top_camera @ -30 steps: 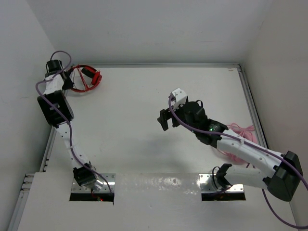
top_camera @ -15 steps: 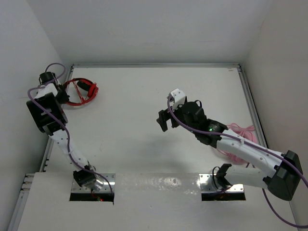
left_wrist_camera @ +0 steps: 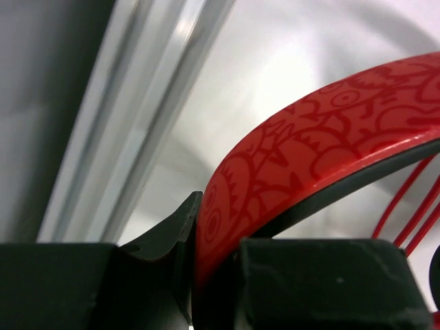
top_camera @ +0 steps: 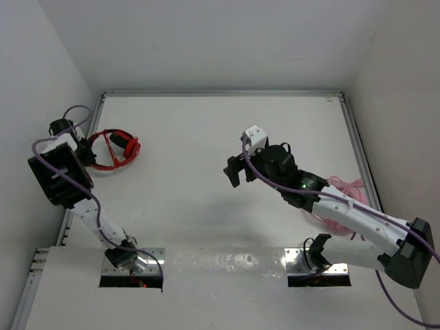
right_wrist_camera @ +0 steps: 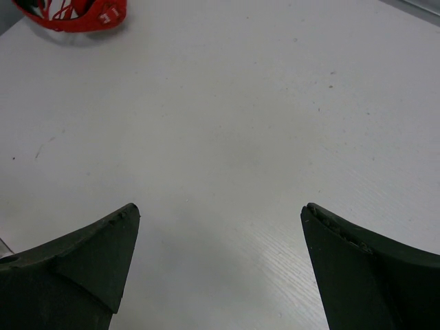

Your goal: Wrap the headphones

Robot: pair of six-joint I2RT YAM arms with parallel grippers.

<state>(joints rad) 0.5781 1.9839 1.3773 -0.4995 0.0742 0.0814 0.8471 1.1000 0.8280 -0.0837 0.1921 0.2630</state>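
Note:
The red headphones with black inner band lie at the far left of the table, near the left rail. My left gripper is shut on their patterned red headband, which runs between its jaws; thin red cable strands show at the right of the left wrist view. My right gripper is open and empty above the middle of the table. In the right wrist view its fingertips stand wide apart, and the headphones show at the top left.
A coiled pink cord lies at the right, partly under my right arm. A metal rail edges the table's left side, and white walls enclose the back and sides.
My left arm has drawn the red headphones nearer and leftward, toward the left rail. My right arm has barely moved.

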